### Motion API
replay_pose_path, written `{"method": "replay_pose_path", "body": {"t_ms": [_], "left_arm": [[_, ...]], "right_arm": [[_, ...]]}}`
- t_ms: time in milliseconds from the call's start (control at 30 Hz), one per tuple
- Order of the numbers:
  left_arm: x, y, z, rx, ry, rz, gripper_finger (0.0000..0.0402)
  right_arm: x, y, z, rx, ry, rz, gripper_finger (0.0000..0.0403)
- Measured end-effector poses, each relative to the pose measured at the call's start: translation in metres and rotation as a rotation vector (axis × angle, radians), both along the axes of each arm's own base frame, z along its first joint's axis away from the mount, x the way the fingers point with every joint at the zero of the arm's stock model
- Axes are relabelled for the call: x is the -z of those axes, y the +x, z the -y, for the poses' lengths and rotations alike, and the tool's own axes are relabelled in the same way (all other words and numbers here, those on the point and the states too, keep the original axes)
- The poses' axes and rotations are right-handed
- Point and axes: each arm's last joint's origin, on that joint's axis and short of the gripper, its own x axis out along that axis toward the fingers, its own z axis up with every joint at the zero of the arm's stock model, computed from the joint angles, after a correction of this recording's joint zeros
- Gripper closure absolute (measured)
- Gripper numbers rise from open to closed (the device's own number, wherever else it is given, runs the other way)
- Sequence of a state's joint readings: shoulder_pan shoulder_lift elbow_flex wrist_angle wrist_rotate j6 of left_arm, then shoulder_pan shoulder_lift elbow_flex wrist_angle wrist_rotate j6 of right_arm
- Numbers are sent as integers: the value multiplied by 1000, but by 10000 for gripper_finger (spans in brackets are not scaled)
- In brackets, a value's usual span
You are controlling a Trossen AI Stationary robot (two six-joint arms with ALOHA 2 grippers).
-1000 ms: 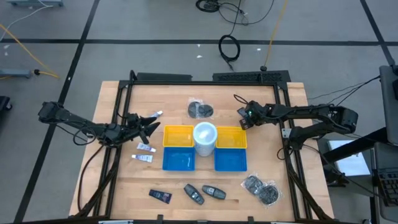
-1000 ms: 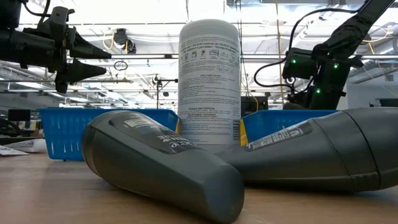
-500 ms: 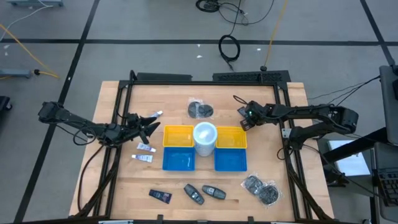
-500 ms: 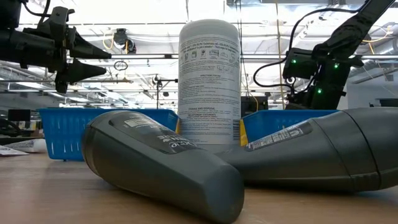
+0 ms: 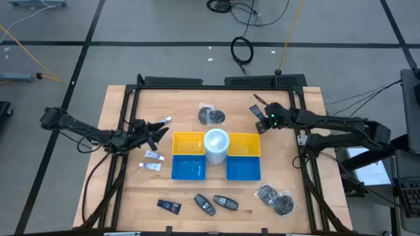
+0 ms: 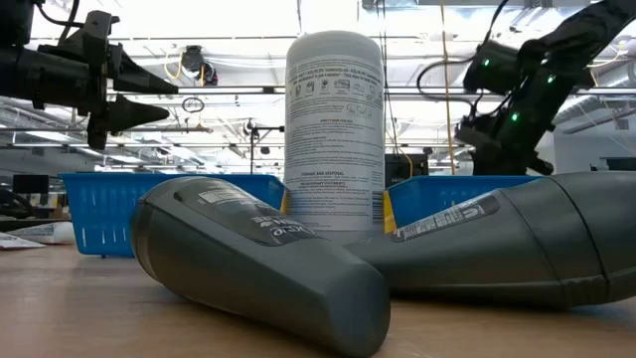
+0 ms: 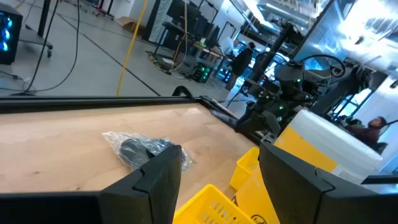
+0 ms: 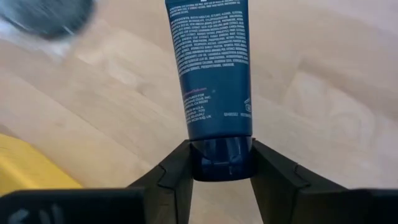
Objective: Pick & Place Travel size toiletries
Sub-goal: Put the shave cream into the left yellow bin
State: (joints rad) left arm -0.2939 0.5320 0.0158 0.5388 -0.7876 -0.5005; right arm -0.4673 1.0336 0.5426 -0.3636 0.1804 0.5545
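Three small white tubes lie flat on the table's left part: two [image 5: 153, 155] [image 5: 149, 166] near the blue bin and one [image 5: 164, 121] by the left gripper. My left gripper [image 5: 157, 131] [image 7: 217, 155] hovers open, left of the yellow bin, and holds nothing. My right gripper [image 5: 264, 120] [image 8: 221, 149] is over the table's far right part, shut on a dark blue tube [image 5: 256, 107] [image 8: 211, 62] with white print. In the low view its fingers are about level with the bins' rims. My right gripper pinches the dark blue tube by its cap end [image 8: 221, 158] between the two fingers [image 8: 177, 168]. The tube's body points straight on ahead of the fingertips, toward the table's far edge. It looks lifted clear of the wood.
Two yellow bins [image 5: 187, 143] [image 5: 244, 145] and two blue bins [image 5: 188, 168] [image 5: 243, 168] sit mid-table around a tall white canister [image 5: 216, 144]. A clear bag of dark bits [image 5: 210, 115] lies beyond them. More bags [image 5: 275, 198] and black gadgets [image 5: 205, 204] lie near the front edge.
My right arm has risen and shifted a little toward the table's right and far edges, carrying the dark blue tube along; the tube now points more toward the far edge. The left arm has kept still.
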Motion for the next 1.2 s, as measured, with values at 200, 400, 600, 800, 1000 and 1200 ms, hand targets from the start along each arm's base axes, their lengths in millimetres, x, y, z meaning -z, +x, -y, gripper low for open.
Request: {"method": "replay_pose_path", "body": {"t_ms": [200, 400, 600, 800, 1000, 1200], "left_arm": [[-5, 0, 0, 2, -49, 75, 188], [-6, 4, 2, 36, -37, 83, 188], [-1, 9, 4, 37, -50, 59, 188], [0, 14, 5, 37, -38, 64, 188], [-3, 16, 6, 55, -24, 95, 188], [-19, 26, 12, 152, 24, 107, 188]], "right_arm": [[-26, 3, -13, -119, -74, 206, 284], [-41, 9, -33, -252, -129, 324, 284], [-49, 17, -53, -377, -163, 399, 284], [-50, 20, -72, -466, -187, 403, 284], [-56, 26, -96, -558, -217, 466, 284], [-63, 35, -117, -650, -284, 565, 284]]}}
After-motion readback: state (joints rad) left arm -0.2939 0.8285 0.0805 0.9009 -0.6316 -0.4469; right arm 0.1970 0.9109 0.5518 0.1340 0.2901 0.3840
